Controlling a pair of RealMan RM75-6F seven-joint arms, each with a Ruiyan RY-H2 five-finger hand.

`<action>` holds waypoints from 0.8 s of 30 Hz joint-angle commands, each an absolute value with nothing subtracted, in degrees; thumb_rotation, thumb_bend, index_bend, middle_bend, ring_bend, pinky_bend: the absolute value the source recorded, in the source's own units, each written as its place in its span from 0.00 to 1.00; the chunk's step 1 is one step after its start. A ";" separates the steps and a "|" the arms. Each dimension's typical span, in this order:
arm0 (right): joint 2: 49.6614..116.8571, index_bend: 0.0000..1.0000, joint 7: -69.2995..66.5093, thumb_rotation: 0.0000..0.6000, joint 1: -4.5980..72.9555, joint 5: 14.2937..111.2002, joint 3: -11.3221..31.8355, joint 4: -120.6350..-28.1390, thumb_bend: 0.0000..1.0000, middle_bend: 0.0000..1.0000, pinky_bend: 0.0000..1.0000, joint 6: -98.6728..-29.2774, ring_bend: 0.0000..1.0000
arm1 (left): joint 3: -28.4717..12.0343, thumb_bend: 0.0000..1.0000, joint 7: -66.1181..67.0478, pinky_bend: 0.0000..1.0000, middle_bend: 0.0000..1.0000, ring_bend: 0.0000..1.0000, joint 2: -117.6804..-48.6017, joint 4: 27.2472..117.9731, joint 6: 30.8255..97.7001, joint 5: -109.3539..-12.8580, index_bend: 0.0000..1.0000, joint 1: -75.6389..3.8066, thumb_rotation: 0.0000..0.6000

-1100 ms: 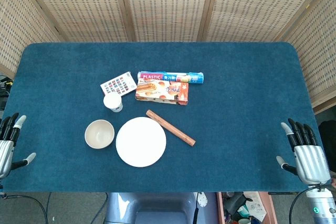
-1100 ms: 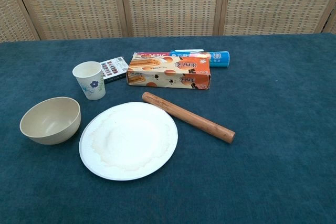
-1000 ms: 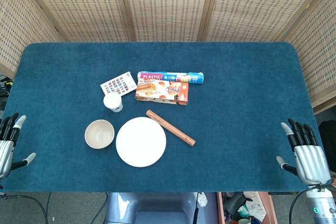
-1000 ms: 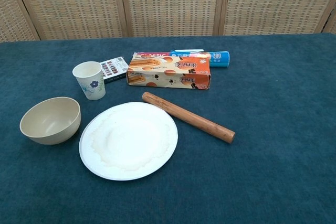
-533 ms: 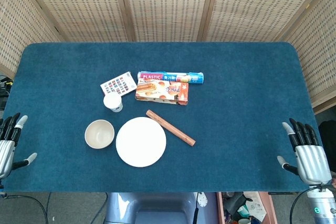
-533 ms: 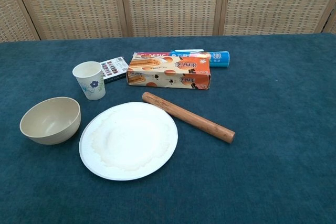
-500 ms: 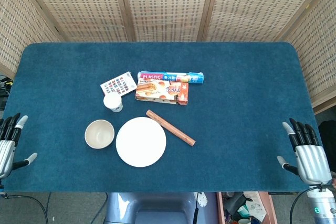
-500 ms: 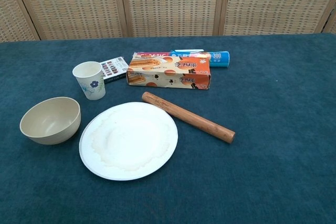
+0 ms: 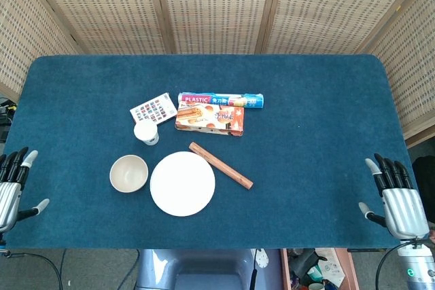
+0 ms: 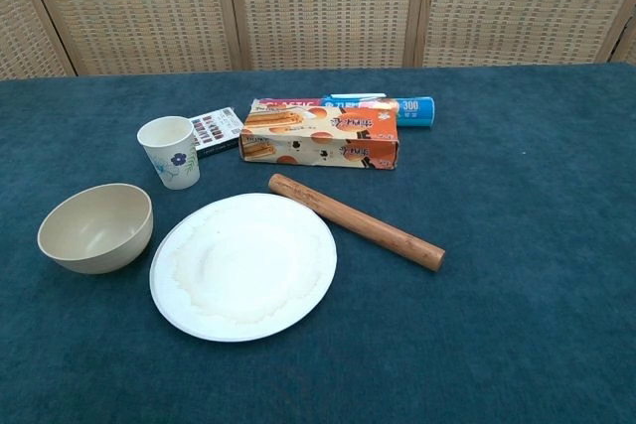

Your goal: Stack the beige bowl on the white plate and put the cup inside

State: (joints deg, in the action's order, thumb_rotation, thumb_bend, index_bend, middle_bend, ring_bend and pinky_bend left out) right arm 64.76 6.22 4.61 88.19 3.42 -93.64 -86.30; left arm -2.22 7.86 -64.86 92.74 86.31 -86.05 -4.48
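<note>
Fingers spreading wide on both the left hand (image 9: 9,188) and right hand (image 9: 397,200), seemingly empty; bowl (image 10: 95,227) sitting beside plate (image 10: 243,265), cup (image 10: 170,152) standing behind.

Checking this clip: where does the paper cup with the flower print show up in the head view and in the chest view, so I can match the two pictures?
Head view: the cup stands left of centre, just above the beige bowl, seen from above.
Chest view: the cup stands upper left, behind the beige bowl, flower print facing the camera.
Shared landmark: the orange biscuit box lies to the cup's right in both.
</note>
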 commanded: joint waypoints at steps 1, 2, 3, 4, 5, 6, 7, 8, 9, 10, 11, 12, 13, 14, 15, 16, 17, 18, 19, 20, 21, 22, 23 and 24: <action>64.76 0.03 6.20 1.00 4.62 88.12 3.45 -93.64 0.20 0.00 0.00 -86.27 0.00 | -2.12 0.05 7.88 0.00 0.00 0.00 -64.90 92.70 86.15 -86.15 0.00 -4.55 1.00; 64.76 0.03 6.21 1.00 4.63 88.07 3.46 -93.65 0.20 0.00 0.00 -86.22 0.00 | -2.09 0.05 7.85 0.00 0.00 0.00 -64.92 92.68 86.06 -86.23 0.00 -4.61 1.00; 64.76 0.03 6.22 1.00 4.64 88.05 3.46 -93.66 0.20 0.00 0.00 -86.20 0.00 | -2.07 0.05 7.85 0.00 0.00 0.00 -64.92 92.69 86.05 -86.27 0.00 -4.63 1.00; 64.75 0.03 6.21 1.00 4.63 88.03 3.45 -93.67 0.20 0.00 0.00 -86.18 0.00 | -2.04 0.05 7.83 0.00 0.00 0.00 -64.94 92.71 86.02 -86.34 0.01 -4.65 1.00; 64.75 0.03 6.18 1.00 4.61 88.02 3.45 -93.68 0.20 0.00 0.00 -86.19 0.00 | -1.99 0.06 7.75 0.00 0.00 0.00 -64.95 92.78 85.96 -86.46 0.03 -4.69 1.00; 64.74 0.03 6.15 1.00 4.60 88.02 3.46 -93.70 0.20 0.00 0.00 -86.23 0.00 | -1.95 0.06 7.62 0.00 0.00 0.00 -64.97 92.85 85.90 -86.61 0.05 -4.76 1.00; 64.72 0.03 6.10 1.00 4.56 87.98 3.49 -93.68 0.20 0.00 0.00 -86.29 0.00 | -1.87 0.06 7.44 0.00 0.00 0.00 -65.02 92.91 85.85 -86.92 0.07 -4.86 1.00; 64.71 0.03 6.02 1.00 4.54 87.93 3.53 -93.67 0.20 0.00 0.00 -86.34 0.00 | -1.78 0.07 7.33 0.00 0.00 0.00 -65.06 92.90 85.86 -87.21 0.10 -4.92 1.00; 64.68 0.03 5.89 1.00 4.49 87.82 3.57 -93.65 0.20 0.00 0.00 -86.39 0.00 | -1.44 0.08 7.18 0.00 0.00 0.00 -65.16 92.78 85.72 -88.07 0.12 -5.11 1.00; 64.66 0.03 5.82 1.00 4.48 87.69 3.61 -93.62 0.20 0.00 0.00 -86.37 0.00 | -1.18 0.09 7.11 0.00 0.00 0.00 -65.22 92.57 85.55 -88.61 0.15 -5.25 1.00; 64.65 0.03 5.76 1.00 4.47 87.60 3.65 -93.62 0.20 0.00 0.00 -86.36 0.00 | -0.93 0.11 7.06 0.00 0.00 0.00 -65.26 92.32 85.35 -89.07 0.18 -5.37 1.00; 64.62 0.03 5.68 1.00 4.47 87.50 3.69 -93.62 0.20 0.00 0.00 -86.32 0.00 | -0.48 0.12 7.02 0.00 0.00 0.00 -65.34 91.92 84.88 -89.81 0.21 -5.62 1.00; 64.60 0.03 5.65 1.00 4.49 87.47 3.71 -93.62 0.20 0.00 0.00 -86.28 0.00 | 0.03 0.12 7.00 0.00 0.00 0.00 -65.36 91.61 84.22 -90.57 0.22 -5.95 1.00; 64.61 0.03 5.67 1.00 4.50 87.50 3.71 -93.63 0.20 0.00 0.00 -86.28 0.00 | 0.35 0.13 6.88 0.00 0.00 0.00 -65.37 91.49 83.75 -91.07 0.25 -6.21 1.00; 64.62 0.03 5.73 1.00 4.50 87.57 3.69 -93.64 0.20 0.00 0.00 -86.31 0.00 | 0.81 0.14 6.78 0.00 0.00 0.00 -65.43 91.25 83.03 -91.87 0.27 -6.63 1.00; 64.64 0.03 5.80 1.00 4.50 87.64 3.67 -93.67 0.20 0.00 0.00 -86.33 0.00 | 1.08 0.14 6.87 0.00 0.00 0.00 -65.47 91.14 82.60 -92.38 0.28 -6.92 1.00; 64.67 0.03 5.88 1.00 4.50 87.69 3.65 -93.69 0.20 0.00 0.00 -86.35 0.00 | 1.33 0.15 7.07 0.00 0.00 0.00 -65.53 91.08 82.13 -92.88 0.29 -7.22 1.00; 64.69 0.03 5.94 1.00 4.50 87.74 3.64 -93.73 0.20 0.00 0.00 -86.37 0.00 | 1.59 0.15 7.49 0.00 0.00 0.00 -65.63 91.07 81.51 -93.33 0.31 -7.60 1.00; 64.69 0.03 5.98 1.00 4.49 87.78 3.62 -93.75 0.20 0.00 0.00 -86.40 0.00 | 1.78 0.15 7.97 0.00 0.00 0.00 -65.76 91.08 81.02 -93.69 0.31 -7.89 1.00; 64.71 0.03 6.04 1.00 4.47 87.82 3.63 -93.79 0.20 0.00 0.00 -86.47 0.00 | 2.01 0.15 8.78 0.00 0.00 0.00 -66.05 91.11 80.33 -94.22 0.32 -8.35 1.00; 64.70 0.03 6.04 1.00 4.44 87.82 3.64 -93.81 0.20 0.00 0.00 -86.53 0.00 | 2.07 0.16 9.38 0.00 0.00 0.00 -66.44 91.14 79.93 -94.46 0.32 -8.64 1.00; 64.69 0.03 6.01 1.00 4.42 87.81 3.65 -93.82 0.20 0.00 0.00 -86.56 0.00 | 2.08 0.16 9.69 0.00 0.00 0.00 -66.72 91.12 79.72 -94.54 0.33 -8.80 1.00; 64.67 0.03 5.90 1.00 4.38 87.77 3.68 -93.82 0.20 0.00 0.00 -86.63 0.00 | 2.08 0.16 10.17 0.00 0.00 0.00 -67.20 91.01 79.28 -94.66 0.33 -9.11 1.00; 64.63 0.03 5.76 1.00 4.35 87.69 3.71 -93.81 0.20 0.00 0.00 -86.65 0.00 | 1.97 0.16 10.87 0.00 0.00 0.00 -67.83 90.78 78.75 -94.58 0.34 -9.48 1.00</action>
